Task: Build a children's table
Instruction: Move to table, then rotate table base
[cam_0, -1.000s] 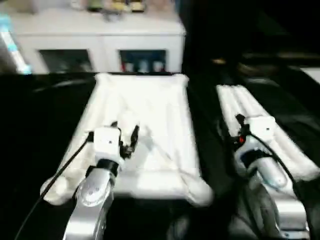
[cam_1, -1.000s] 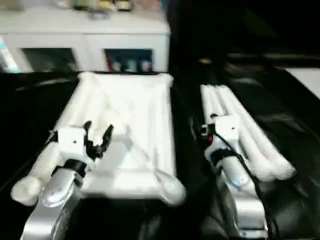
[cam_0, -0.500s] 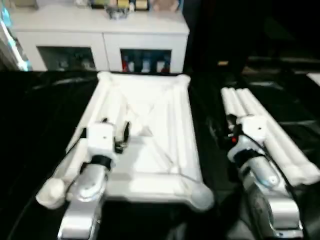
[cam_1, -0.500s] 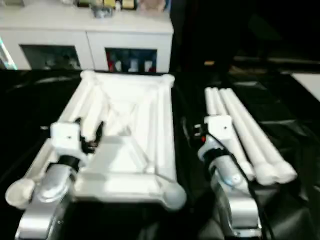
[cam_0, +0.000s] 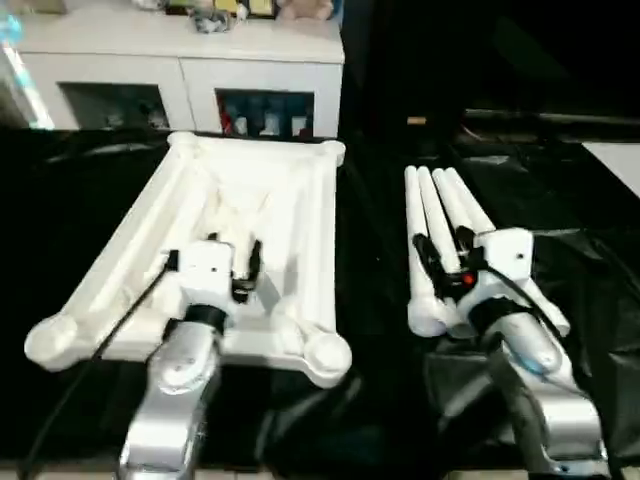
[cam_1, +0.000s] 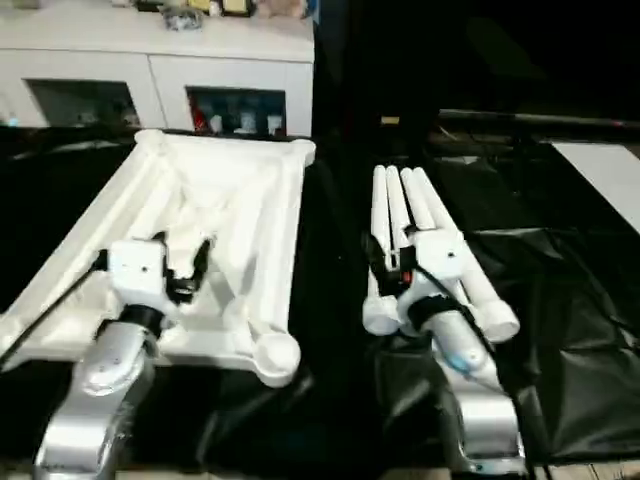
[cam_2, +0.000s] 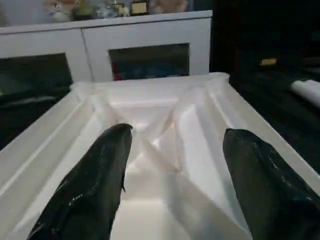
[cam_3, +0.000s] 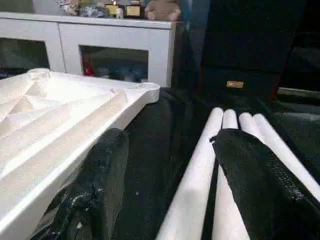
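The tabletop (cam_0: 240, 230) lies upside down on the black cover (cam_0: 590, 290), on the robot's left side, with its ribbed underside up and round sockets at the corners. The four legs (cam_0: 440, 230) lie side by side on the same cover, on the right side, close together and apart from the tabletop.

The left gripper (cam_0: 232, 265) hangs over the near part of the tabletop. Its two black fingers (cam_2: 95, 185) stand wide apart and hold nothing; the ribs show between them. The right gripper (cam_0: 445, 258) is over the near ends of the legs. Its fingers (cam_3: 255, 185) are also spread and hold nothing.

Behind the work stands a white cabinet (cam_0: 180, 60) with glass doors and small things on top. No writing or label can be read anywhere.
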